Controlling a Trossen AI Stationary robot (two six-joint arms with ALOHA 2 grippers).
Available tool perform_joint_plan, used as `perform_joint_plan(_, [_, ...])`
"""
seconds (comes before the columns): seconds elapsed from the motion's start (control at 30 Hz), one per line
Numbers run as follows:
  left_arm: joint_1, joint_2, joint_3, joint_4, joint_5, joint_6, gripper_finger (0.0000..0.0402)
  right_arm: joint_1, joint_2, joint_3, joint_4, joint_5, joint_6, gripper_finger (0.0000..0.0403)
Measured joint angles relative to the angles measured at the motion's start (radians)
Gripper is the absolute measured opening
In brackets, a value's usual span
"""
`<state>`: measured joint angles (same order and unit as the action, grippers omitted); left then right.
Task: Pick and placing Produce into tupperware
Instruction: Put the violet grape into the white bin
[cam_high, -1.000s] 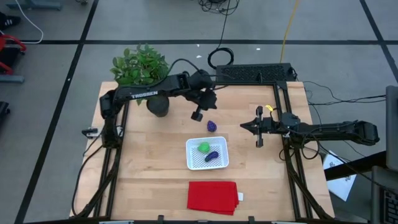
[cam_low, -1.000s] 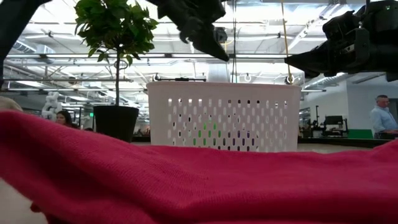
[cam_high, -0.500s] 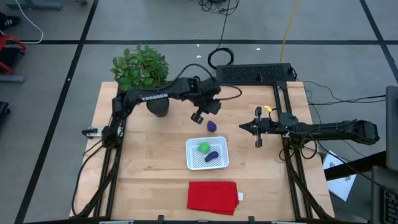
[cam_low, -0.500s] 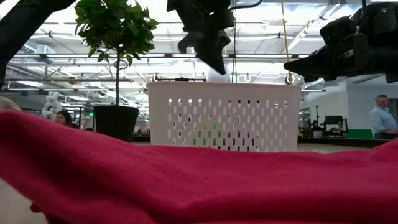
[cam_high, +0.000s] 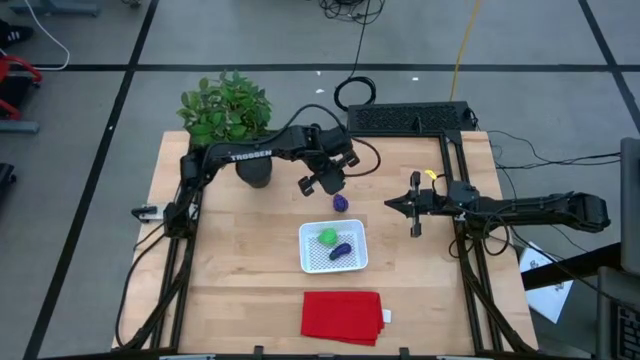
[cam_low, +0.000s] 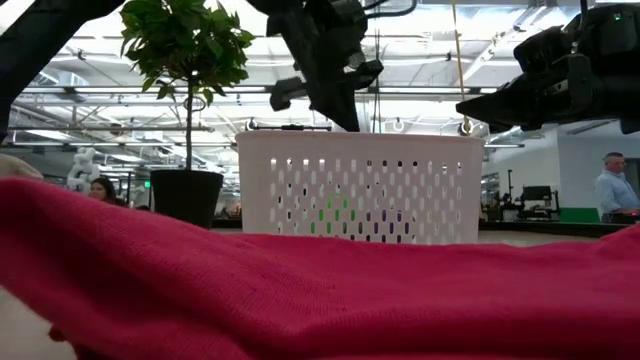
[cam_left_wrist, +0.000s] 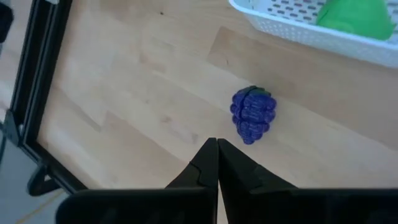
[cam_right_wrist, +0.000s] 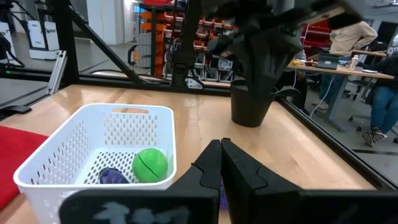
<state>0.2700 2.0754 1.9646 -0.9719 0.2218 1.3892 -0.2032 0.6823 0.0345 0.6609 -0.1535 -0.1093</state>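
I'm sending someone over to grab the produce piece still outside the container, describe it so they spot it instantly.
Find the white perforated container mid-table. Just beyond its far edge, toward the potted plant, the purple grape bunch lies alone on bare wood. It is knobbly, unlike the smooth green ball and dark eggplant inside.

Two dark, slender robot arms, the left arm (cam_high: 245, 156) lettered "TROSSEN" in white along its link. A looping black cable trails over its wrist, and each gripper ends in two tapered black fingers (cam_left_wrist: 205, 168).

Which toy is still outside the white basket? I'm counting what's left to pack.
The purple grapes, lying on the bare wood just beyond the basket. The green ball and dark eggplant are inside it.
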Motion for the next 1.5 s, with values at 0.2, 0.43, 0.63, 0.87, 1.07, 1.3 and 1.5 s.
perform_joint_plan(0.2, [-0.011, 0.0, -0.074, 0.059, -0.012, 0.084, 0.0008, 0.0, 0.0, 0.0, 0.0, 0.0, 0.0, 0.0])
perform_joint_plan(0.43, [-0.03, 0.0, -0.131, 0.162, -0.023, 0.081, 0.0029, 0.0, 0.0, 0.0, -0.006, 0.0, 0.0, 0.0])
perform_joint_plan(0.63, [-0.026, -0.002, -0.141, 0.185, 0.083, 0.069, 0.0077, 0.0, 0.0, 0.0, -0.007, 0.0, 0.001, 0.0])
perform_joint_plan(0.87, [-0.02, -0.002, -0.141, 0.176, 0.137, 0.029, 0.0192, 0.0, 0.0, 0.0, -0.007, 0.0, 0.018, 0.0])
perform_joint_plan(1.07, [-0.02, -0.002, -0.141, 0.227, 0.088, -0.102, 0.0299, 0.0, 0.0, 0.0, -0.007, 0.0, 0.018, 0.0])
perform_joint_plan(1.3, [-0.013, 0.039, -0.141, 0.239, 0.055, -0.135, 0.038, 0.0, 0.001, 0.0, -0.009, 0.0, 0.019, 0.0])
perform_joint_plan(1.5, [-0.018, 0.087, -0.141, 0.235, 0.005, -0.131, 0.0394, 0.0, 0.011, 0.0, -0.005, 0.0, 0.019, 0.0])
